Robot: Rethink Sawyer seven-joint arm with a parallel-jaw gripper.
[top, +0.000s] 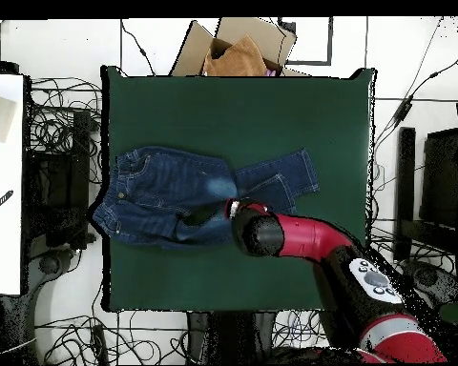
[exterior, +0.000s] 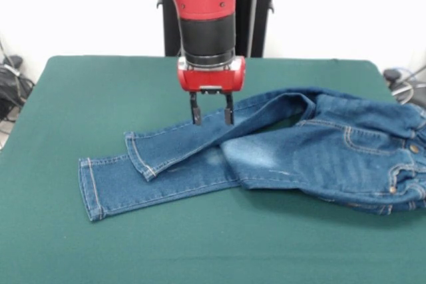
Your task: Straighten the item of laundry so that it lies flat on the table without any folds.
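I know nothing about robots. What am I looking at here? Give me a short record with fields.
Garment: child's blue denim jeans, not flat yet
Legs: crossed, one leg lies over the other
Waistband: at the table's edge, gathered
Surface: green table
Arm: red and black, reaching down over the upper leg
Pincer: open, tips at or just above the denim; contact unclear
Beyond table: cardboard box, cables on the floor

One pair of jeans (exterior: 286,144) lies on one desk (exterior: 80,98). One arm (exterior: 200,4) carries one hand (exterior: 212,117). Beyond the desk, apparently one cardboard box (top: 238,45).
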